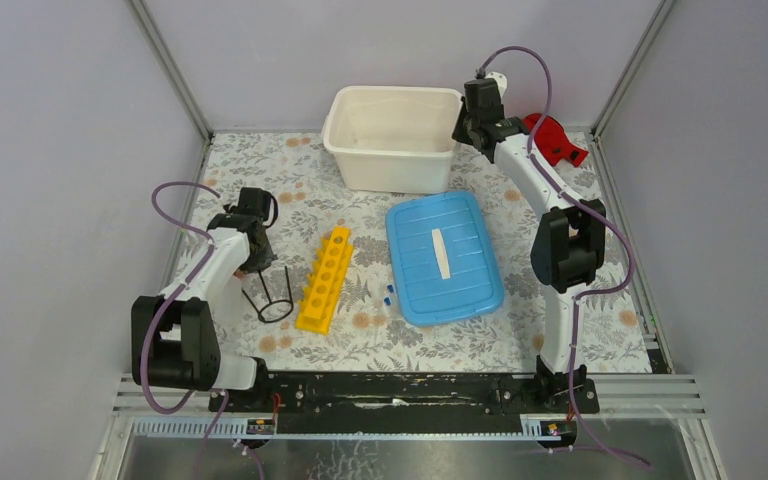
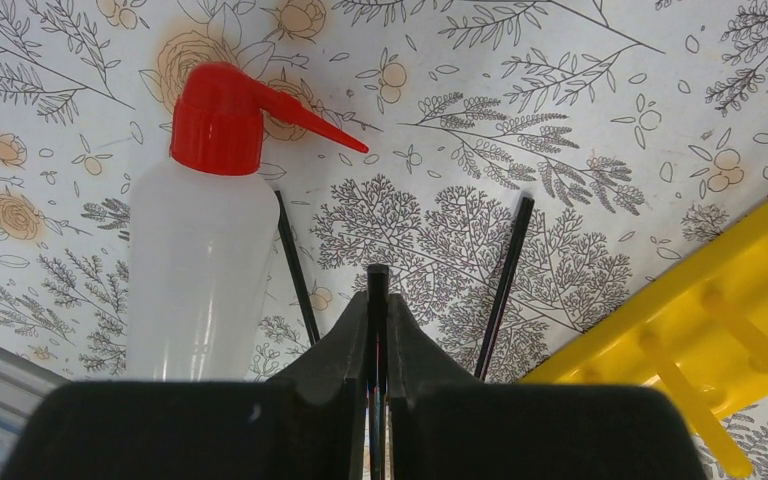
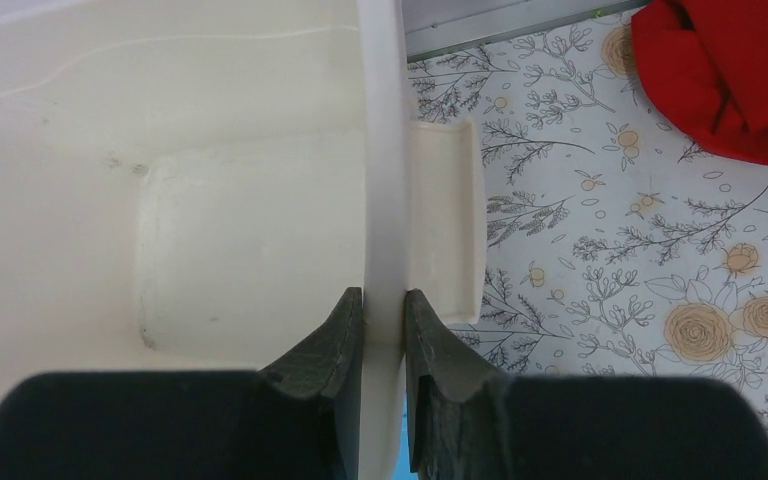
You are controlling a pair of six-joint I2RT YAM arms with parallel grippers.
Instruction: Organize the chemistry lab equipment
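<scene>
**Floral table cover: ring stand pinched on the left, tub wall clamped on the right**

Floral table cover is seen under everything. At the near left, the left gripper is closed down on one thin rod of the black wire ring stand. The rod is held right between the pads, and two more rods are splayed to either side, pointing away from the fingers. A white squeeze bottle with a red spout cap is seen just left of the stand, apart from the fingers. The yellow test-tube rack is laid just right of the stand, long axis running near to far. It is much nearer the left arm. Two tiny blue-capped tubes are seen between the rack and the blue lid, loose on the cover.

At the far side, the white tub is gripped by the right gripper, one finger inside and one outside its right wall. The red cloth is left beyond. A release of the stand beside the rack is judged likely next
</scene>
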